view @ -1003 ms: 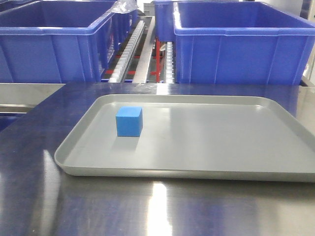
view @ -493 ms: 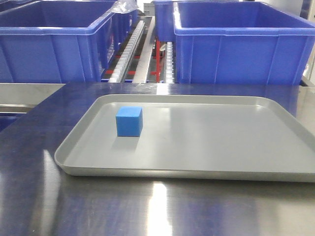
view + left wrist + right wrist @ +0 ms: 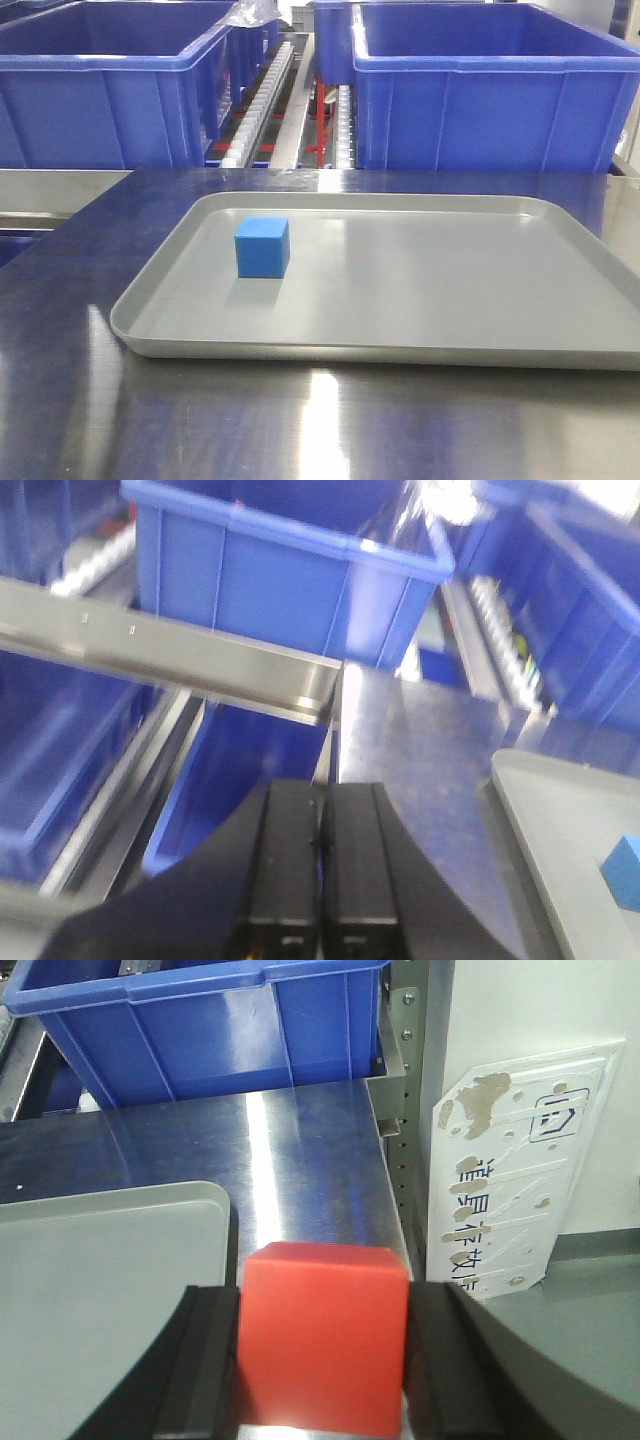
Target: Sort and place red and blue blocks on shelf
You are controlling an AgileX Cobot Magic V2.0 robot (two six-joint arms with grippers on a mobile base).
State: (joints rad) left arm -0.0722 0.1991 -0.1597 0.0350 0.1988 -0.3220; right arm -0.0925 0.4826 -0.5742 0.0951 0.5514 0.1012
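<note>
**Ana:** Blocks first: where are both?
**Ben:** On the grey tray, toward its left side, sits the blue block. The tray lies on the steel tabletop. The right gripper clamps the red block between its 2 black fingers, over the tabletop beside the tray's rounded corner.
**Ana:** And the left gripper?
**Ben:** Fingers pressed together, nothing between them, near the table's left edge. The shelf rail runs beyond it.
**Ana:** Behind the tray?
**Ben:** 2 dark-blue crates, with white roller tracks between them.
</note>
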